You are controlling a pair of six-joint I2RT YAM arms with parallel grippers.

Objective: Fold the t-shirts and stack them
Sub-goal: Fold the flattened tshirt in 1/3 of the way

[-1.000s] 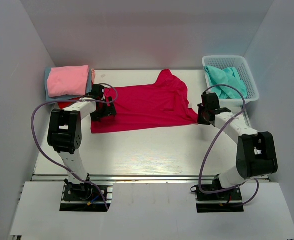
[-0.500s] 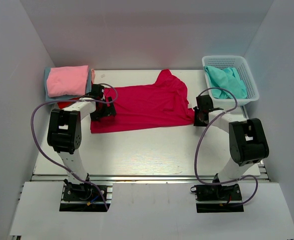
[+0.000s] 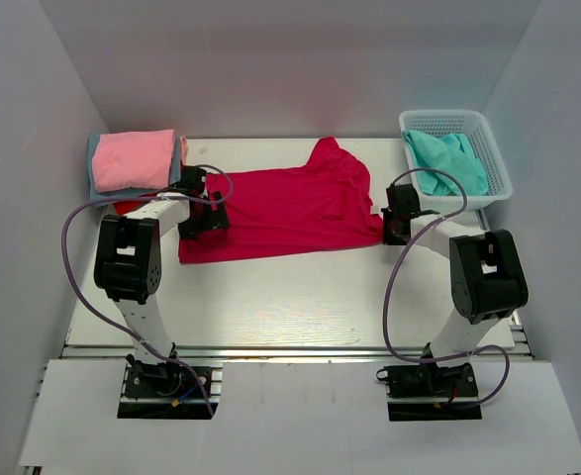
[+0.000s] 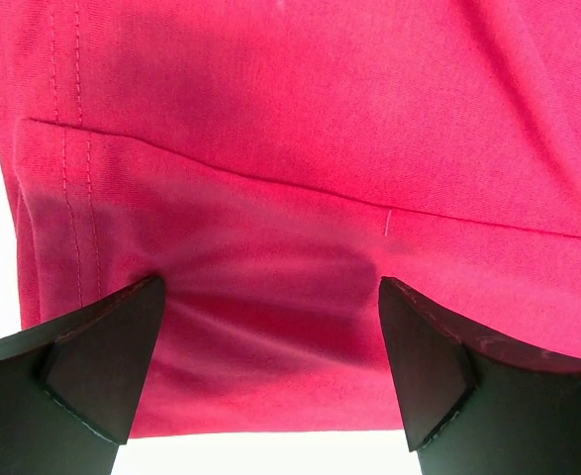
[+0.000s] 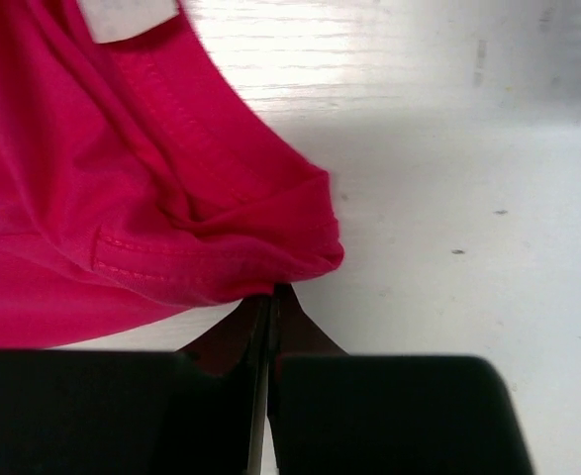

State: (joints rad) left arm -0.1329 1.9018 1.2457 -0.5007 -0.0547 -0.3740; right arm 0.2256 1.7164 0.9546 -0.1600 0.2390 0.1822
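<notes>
**Q:** Where's the shirt at on your end, and what are the arms doing?

**Me:** The crimson shirt (image 3: 290, 208) is spread out across the far middle of the table (image 3: 300, 297), with a bit bunched up toward the far edge. My left gripper (image 4: 270, 297) hangs over its near-left corner, with the jaws wide apart above the hem. My right gripper (image 5: 273, 297) is squeezed together right at the shirt's right-hand hem and touching it. I honestly can't tell if any cloth is pinched.

**Q:** And the rest?

**Me:** The pink shirt (image 3: 132, 158) is folded on top of a grey-blue one (image 3: 94, 168) at the far left. The teal shirt (image 3: 448, 158) is in the white basket (image 3: 496, 163) at the far right.
</notes>
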